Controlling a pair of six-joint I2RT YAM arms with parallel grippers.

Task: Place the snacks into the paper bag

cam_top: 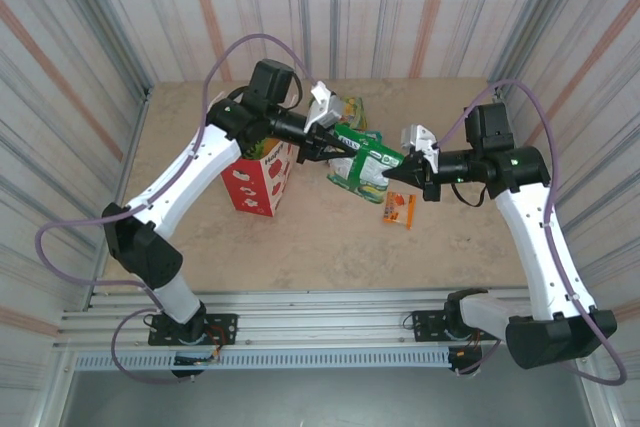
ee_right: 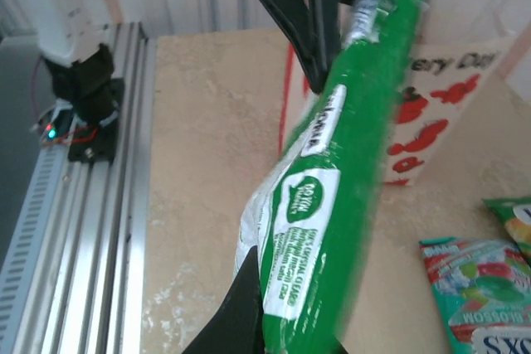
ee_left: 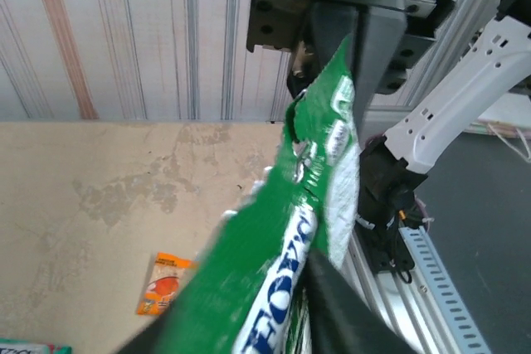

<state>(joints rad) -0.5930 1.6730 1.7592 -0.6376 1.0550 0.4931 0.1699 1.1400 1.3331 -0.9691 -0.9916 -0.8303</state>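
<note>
Right up against both wrist cameras you have a green snack packet point(ee_right: 332, 205), blurred and cut off at the frame edges, stretched in the air between the two grippers. The right gripper point(cam_top: 395, 175) is clamped on one end. The left gripper point(cam_top: 335, 147) meets the other end, but the packet covers one finger, so you cannot tell whether it pinches. From overhead, this hangs just beside the upright paper bag point(cam_top: 262, 179), with more packets point(cam_top: 350, 112) on the table point(cam_top: 330, 247) behind. The left wrist view adds a small orange sachet point(ee_left: 164, 281). The right wrist view adds a teal packet point(ee_right: 477, 288) lying flat.
</note>
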